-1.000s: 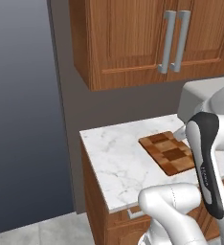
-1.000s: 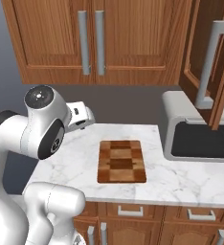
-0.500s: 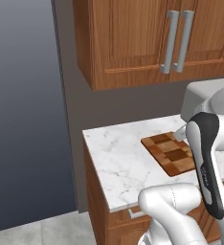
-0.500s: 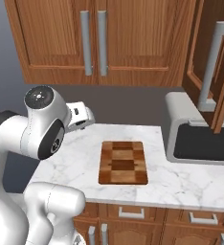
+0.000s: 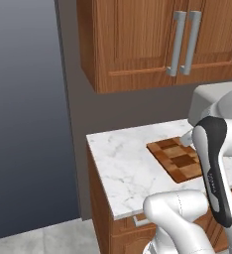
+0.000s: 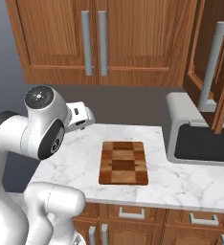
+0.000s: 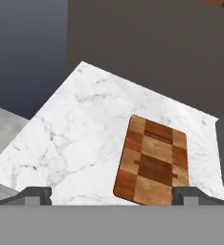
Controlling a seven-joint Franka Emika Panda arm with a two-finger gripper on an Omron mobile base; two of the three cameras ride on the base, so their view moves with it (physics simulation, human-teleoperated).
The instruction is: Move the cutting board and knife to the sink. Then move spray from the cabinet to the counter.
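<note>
Left base view: the bench [image 5: 123, 168] is seen w/ its left end edge running from 10 to 6 o'clock, and beyond that edge a drop to the floor [image 5: 43, 238] beside a grey wall panel [image 5: 24, 114]. The cutting board [image 5: 176, 159] lies flat at approx. 3 o'clock, set back from the bench's front edge, w/ bare marble all along its left. Upper cabinet doors [image 5: 152, 39] are shut overhead at 12 o'clock. The arm [image 5: 214, 168] rises at lower right, its dark-striped link crossing the board's right part.

Right base view: the board [image 6: 124, 162] is shown centred on the bench [image 6: 181, 182], a strip of marble left free between it and the front edge, open marble at 9 o'clock. At 3 o'clock a microwave [image 6: 200, 139] stands near the board, not touching. The cabinet [image 6: 219, 72] at 2 o'clock has its door swung open above the microwave. The arm is folded at left, elbow high, wrist angled toward the bench at 9 o'clock of the board.

Hand view: the end effector [image 7: 111, 195] is held above the bench [image 7: 75, 134], looking down; fingers [image 7: 37, 194] are spread fully apart, nothing between them, nothing touched. The board [image 7: 153, 160] sits at approx. 4 o'clock, its near end betw. the tips, nearer the right one. The bench's corner is seen at 11 o'clock.
</note>
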